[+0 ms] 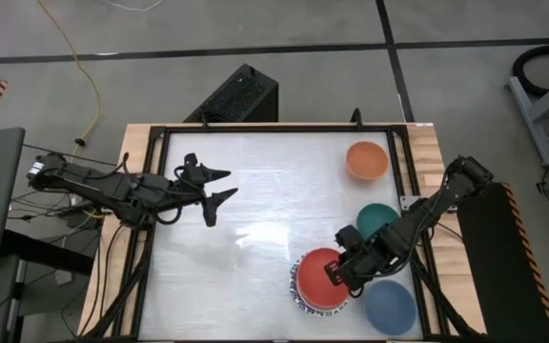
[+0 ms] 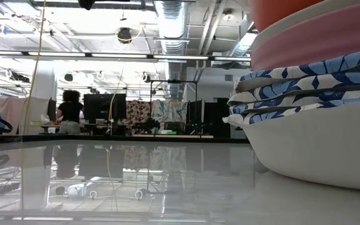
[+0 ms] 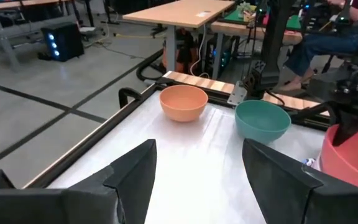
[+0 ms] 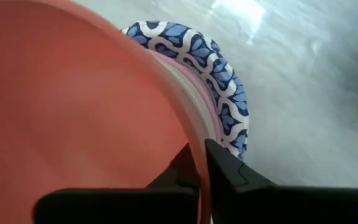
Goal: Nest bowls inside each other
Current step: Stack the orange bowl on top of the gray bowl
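Observation:
A red bowl [image 1: 318,278] sits on top of a stack of nested bowls [image 2: 317,144] at the near right. Below it I see cream and pink bowls, blue-patterned rims [image 4: 219,74] and a white bowl at the bottom. My right gripper [image 1: 336,273] is shut on the red bowl's rim. An orange bowl [image 1: 366,160], a teal bowl [image 1: 379,221] and a blue bowl [image 1: 390,307] stand alone on the table. My left gripper [image 1: 225,185] hangs open above the table's left half, with nothing between its fingers [image 3: 129,180]. My right gripper holds the red bowl's rim [image 4: 199,146] on the side toward the table's right edge. One finger [image 4: 178,171] is inside the bowl and the other [image 4: 229,168] is outside. The fingers slant down from above. The bowl sits upright, nested in the stack.
A black frame rail [image 1: 400,171] runs along the table's right edge, close to the orange and teal bowls. The white tabletop [image 1: 255,267] between the two arms is bare. A person [image 2: 70,112] stands in the room far behind the table.

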### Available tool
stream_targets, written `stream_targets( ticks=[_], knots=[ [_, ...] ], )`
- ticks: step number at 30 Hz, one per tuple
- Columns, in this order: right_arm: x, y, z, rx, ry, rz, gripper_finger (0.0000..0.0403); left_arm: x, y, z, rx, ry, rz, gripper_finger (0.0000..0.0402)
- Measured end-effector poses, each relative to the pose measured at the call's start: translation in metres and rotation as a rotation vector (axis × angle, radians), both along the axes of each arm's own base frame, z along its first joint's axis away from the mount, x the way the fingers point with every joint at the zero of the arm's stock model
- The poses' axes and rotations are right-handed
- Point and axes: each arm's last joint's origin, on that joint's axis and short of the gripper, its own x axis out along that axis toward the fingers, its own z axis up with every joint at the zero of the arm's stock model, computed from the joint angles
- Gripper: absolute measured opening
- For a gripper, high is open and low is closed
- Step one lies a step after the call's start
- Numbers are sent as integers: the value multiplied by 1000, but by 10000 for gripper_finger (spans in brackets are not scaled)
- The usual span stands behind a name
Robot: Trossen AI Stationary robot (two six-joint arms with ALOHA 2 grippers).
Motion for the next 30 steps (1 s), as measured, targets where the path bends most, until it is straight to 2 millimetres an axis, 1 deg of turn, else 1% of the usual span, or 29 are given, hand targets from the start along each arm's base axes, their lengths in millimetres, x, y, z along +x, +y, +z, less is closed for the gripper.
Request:
stream_targets(
  ticks=[7,15,19,23,30],
  knots=[
    [0,1,0,10,6,14,94,0,0,0,-3,-1,0,229],
    [1,3,1,17,-19,42,169,0,0,0,-5,-2,0,229],
    [2,4,1,21,-27,45,198,0,0,0,-6,-2,0,229],
    [2,2,3,-6,-43,33,208,0,0,0,-1,4,0,229],
    [-1,-1,4,-53,-23,24,199,0,0,-1,20,22,-25,229]
  ],
)
